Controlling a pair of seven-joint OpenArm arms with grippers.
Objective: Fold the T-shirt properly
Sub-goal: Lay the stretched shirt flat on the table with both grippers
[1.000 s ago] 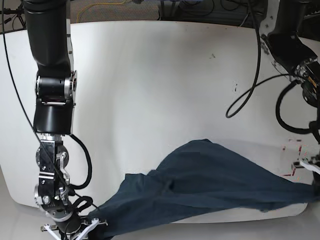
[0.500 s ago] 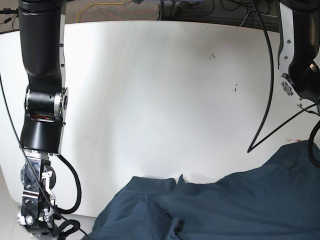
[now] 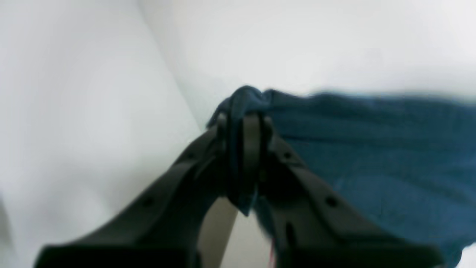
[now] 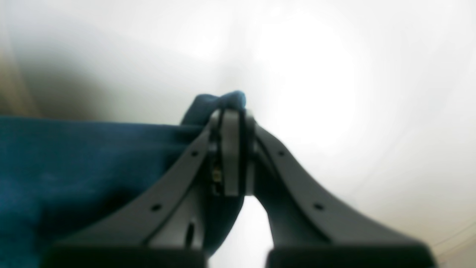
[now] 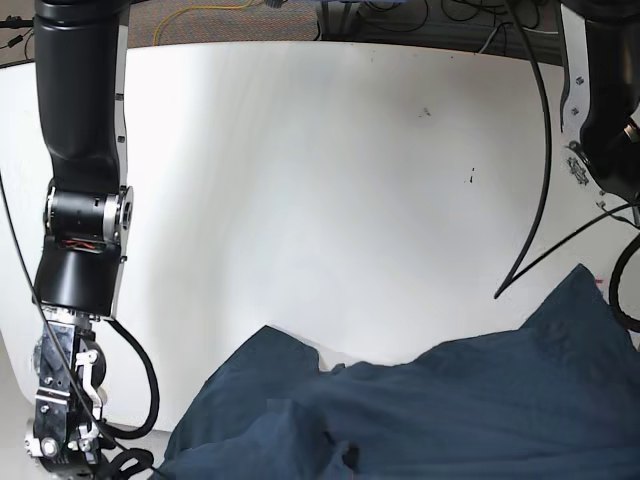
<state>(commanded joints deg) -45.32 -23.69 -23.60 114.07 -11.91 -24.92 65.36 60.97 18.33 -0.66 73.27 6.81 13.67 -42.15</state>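
Cables (image 5: pixel 530 200) trail over my white table (image 5: pixel 300 180) while left gripper (image 3: pixel 243 123) and right gripper (image 4: pixel 230 115) each pinch the T-shirt (image 5: pixel 430 410) near.

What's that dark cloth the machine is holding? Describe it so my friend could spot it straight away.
Look at the big white table and follow it to its near edge. Spread there between the two black arms lies the T-shirt, pinched by the left gripper and right gripper. It is the only soft, navy-blue, rumpled thing.
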